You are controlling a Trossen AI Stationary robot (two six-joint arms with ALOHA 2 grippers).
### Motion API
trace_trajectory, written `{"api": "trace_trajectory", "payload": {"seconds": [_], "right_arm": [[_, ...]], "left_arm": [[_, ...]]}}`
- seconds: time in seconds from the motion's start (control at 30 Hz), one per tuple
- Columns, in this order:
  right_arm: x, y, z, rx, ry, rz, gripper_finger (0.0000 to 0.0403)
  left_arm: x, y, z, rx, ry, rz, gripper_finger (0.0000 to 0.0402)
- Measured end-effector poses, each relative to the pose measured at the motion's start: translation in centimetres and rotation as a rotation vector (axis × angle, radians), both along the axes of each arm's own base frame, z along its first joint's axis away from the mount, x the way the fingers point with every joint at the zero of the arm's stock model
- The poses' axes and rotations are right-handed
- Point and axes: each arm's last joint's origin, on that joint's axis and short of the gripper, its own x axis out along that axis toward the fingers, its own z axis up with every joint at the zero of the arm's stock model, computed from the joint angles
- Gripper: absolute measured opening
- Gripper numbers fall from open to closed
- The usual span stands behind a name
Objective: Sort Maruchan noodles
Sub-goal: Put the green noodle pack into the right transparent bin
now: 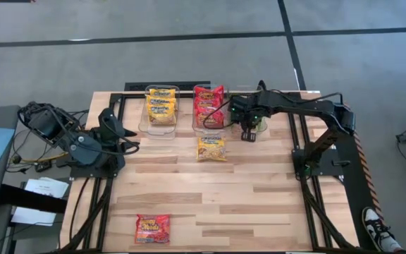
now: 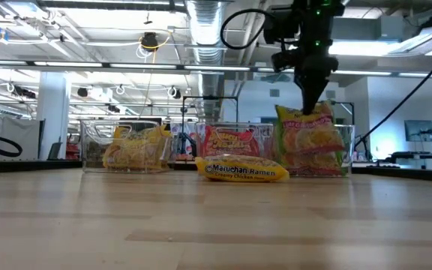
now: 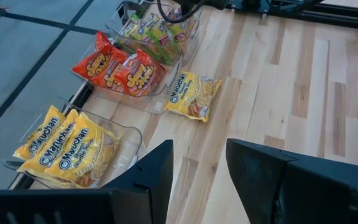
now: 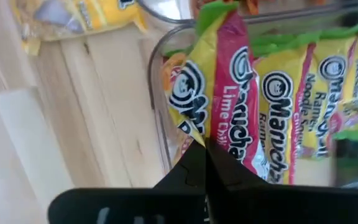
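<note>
My right hand (image 1: 249, 134) is clenched on a green-edged lime-chili packet (image 2: 306, 135), gripping its top edge; the packet hangs directly below my fingers, over the right-most clear bin (image 2: 341, 154), which already holds matching green packets (image 4: 316, 106). To the left of this hand stands the middle bin (image 1: 194, 109) with red packets (image 1: 208, 106), and farther left the bin (image 1: 177, 109) of yellow packets (image 1: 161, 106). One yellow packet (image 1: 211, 148) lies flat on the tabletop (image 1: 259, 204), just left of and nearer than my right hand. A red packet (image 1: 152, 228) lies well apart, at the near tabletop edge. My left hand (image 3: 197, 180) waits at the left side, fingers released and apart, grasping nothing.
</note>
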Motion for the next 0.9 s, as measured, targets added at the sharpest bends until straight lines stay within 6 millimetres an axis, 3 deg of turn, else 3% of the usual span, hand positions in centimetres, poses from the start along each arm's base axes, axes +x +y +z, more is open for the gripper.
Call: {"api": "trace_trajectory", "payload": {"seconds": [0.23, 0.73, 0.9], "right_arm": [[-0.9, -1.1, -1.4, 0.073, -0.001, -0.164, 0.0010], [-1.1, -2.5, -2.4, 0.179, -0.049, -0.267, 0.0012], [-0.9, -2.4, -2.8, 0.186, -0.031, -0.248, 0.0051]], "left_arm": [[0.0, 0.0, 0.0, -0.028, -0.011, 0.021, 0.0137], [0.0, 0.0, 0.0, -0.040, -0.010, 0.021, 0.0137], [0.0, 0.0, 0.0, -0.053, -0.014, 0.029, 0.0137]]}}
